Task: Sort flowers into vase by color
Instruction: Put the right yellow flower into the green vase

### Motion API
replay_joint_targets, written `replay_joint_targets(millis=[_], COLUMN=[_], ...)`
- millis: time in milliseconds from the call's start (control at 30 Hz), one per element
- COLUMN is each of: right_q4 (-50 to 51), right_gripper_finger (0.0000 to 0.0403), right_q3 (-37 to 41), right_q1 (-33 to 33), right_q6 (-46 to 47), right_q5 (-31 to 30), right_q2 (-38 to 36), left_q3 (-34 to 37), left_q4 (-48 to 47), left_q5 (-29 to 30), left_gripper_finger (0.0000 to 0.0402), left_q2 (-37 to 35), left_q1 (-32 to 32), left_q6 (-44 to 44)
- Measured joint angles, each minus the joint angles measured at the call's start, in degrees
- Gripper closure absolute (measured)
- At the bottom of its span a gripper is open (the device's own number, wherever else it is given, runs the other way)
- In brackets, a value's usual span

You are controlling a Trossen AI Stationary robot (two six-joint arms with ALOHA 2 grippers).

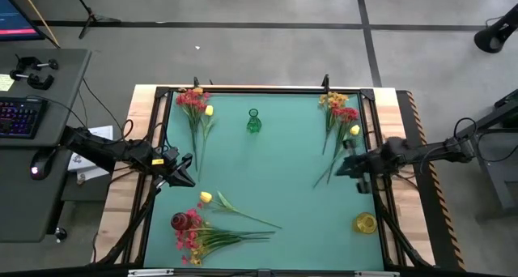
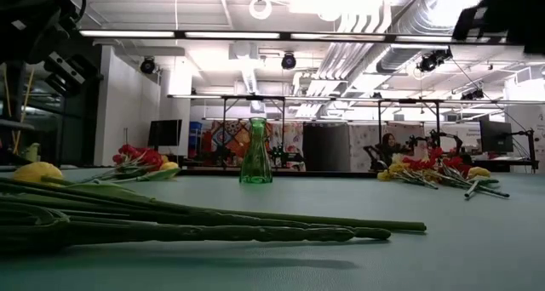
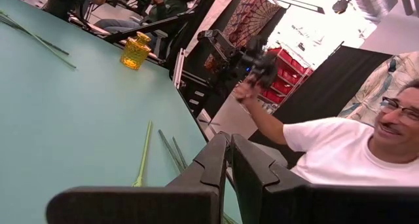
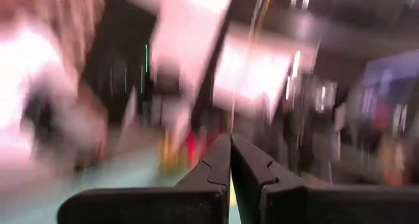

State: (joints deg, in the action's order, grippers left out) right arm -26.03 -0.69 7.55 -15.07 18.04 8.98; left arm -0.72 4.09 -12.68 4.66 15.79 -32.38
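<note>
Three vases stand on the green table (image 1: pixel 275 180), and none holds a flower as far as the pictures show, so the sorting is all left to do. Nearest, at six o'clock, flowers (image 1: pixel 212 231) lie beside the red vase (image 1: pixel 181 221), just near of the left gripper (image 1: pixel 188 170), whose fingers are pressed together on nothing. The right gripper (image 1: pixel 343 165), likewise closed and empty, is moving at three o'clock over stems of another bunch (image 1: pixel 340 119). Farthest, at twelve, the green vase (image 1: pixel 253 122) stands alone.

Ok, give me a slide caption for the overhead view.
Both arms have their jaws shut over a teal table holding scattered flowers, a green vase and a yellow vase.
</note>
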Motion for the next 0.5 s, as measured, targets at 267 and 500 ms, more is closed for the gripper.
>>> replay_joint_targets(millis=[267,500], right_q4=[-30.0,-4.7], right_gripper_finger=[0.0402,0.0402], right_q3=[0.0,-0.7], right_q1=[0.0,-1.9], right_q6=[20.7,23.4], right_q5=[2.0,-25.4], right_q2=[0.0,1.3], left_q3=[0.0,0.0], left_q4=[0.0,0.0], left_q5=[0.0,0.0], left_gripper_finger=[0.0390,0.0390], left_q2=[0.0,0.0], left_q1=[0.0,0.0], left_q6=[0.0,0.0])
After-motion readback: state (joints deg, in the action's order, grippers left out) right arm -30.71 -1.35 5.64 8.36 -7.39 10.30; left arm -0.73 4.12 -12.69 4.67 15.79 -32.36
